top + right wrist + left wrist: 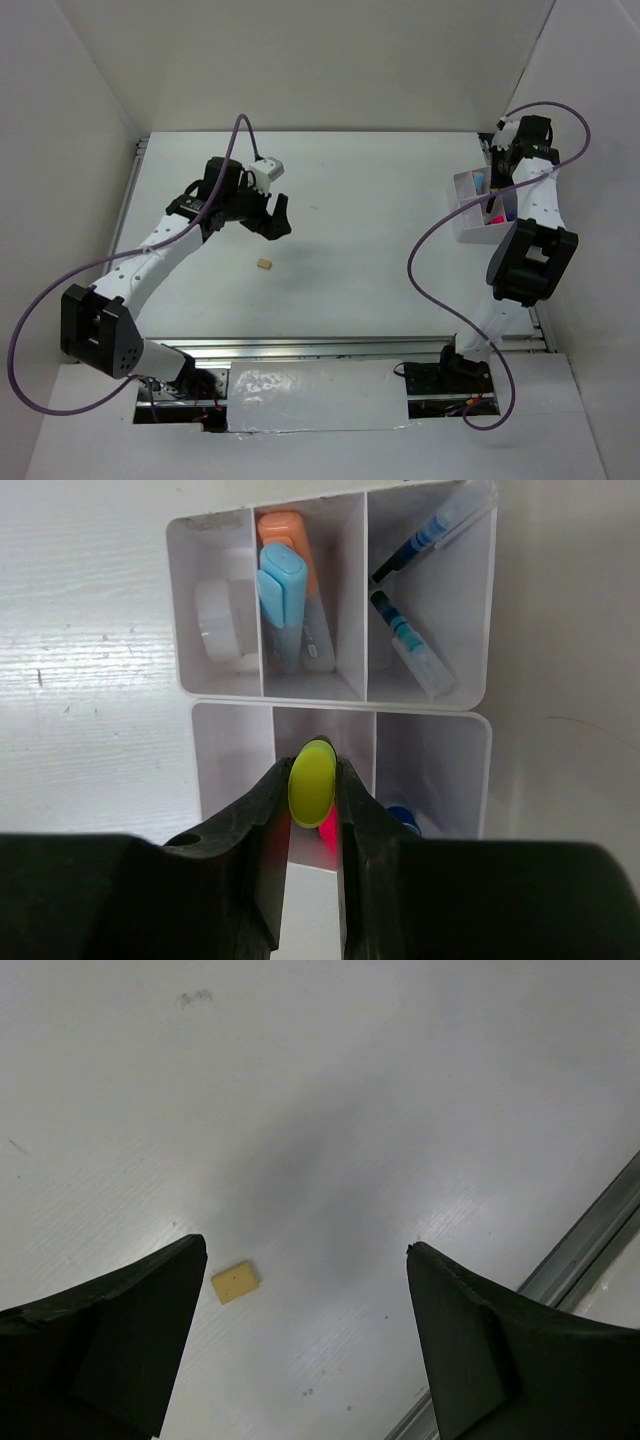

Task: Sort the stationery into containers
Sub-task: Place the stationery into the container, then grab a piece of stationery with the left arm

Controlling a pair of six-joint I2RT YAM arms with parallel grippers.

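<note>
Presently, the right gripper (pixel 312 768) pinches a yellow highlighter (pixel 312 788) between its two black fingers. The highlighter is seen end-on as an oval and hangs over the middle compartment of the near row of the translucent white plastic organiser tray (pixel 362 590). Under it, in that same compartment, shows the bright tip of a pink highlighter (pixel 326 830).

From the right wrist view, the tray has two rows of three rectangular compartments.
- **Far row, 11 o'clock:** a white tape roll (pixel 220 620).
- **Far row, 12 o'clock:** an orange-capped marker (pixel 283 530) lying against a light-blue-capped marker (pixel 282 590).
- **Far row, 1 o'clock:** two thin blue pens (pixel 410 645), lying in a V.
- **Near row, 4 o'clock:** a small blue object (pixel 403 818), mostly hidden by the finger; I cannot tell what it is.

In the overhead view the tray sits at the 3 o'clock edge of the white table (pixel 380 200).

Well apart from it, toward 9 o'clock, the left gripper (pixel 275 218) hovers with its fingers spread wide, gripping nothing. A small tan eraser block (pixel 264 264) lies flat on the table just at 6 o'clock of that gripper. From the left wrist camera the eraser sits in the left part of the gap between the fingers, close beside one finger's inner edge and apart from it.
</note>
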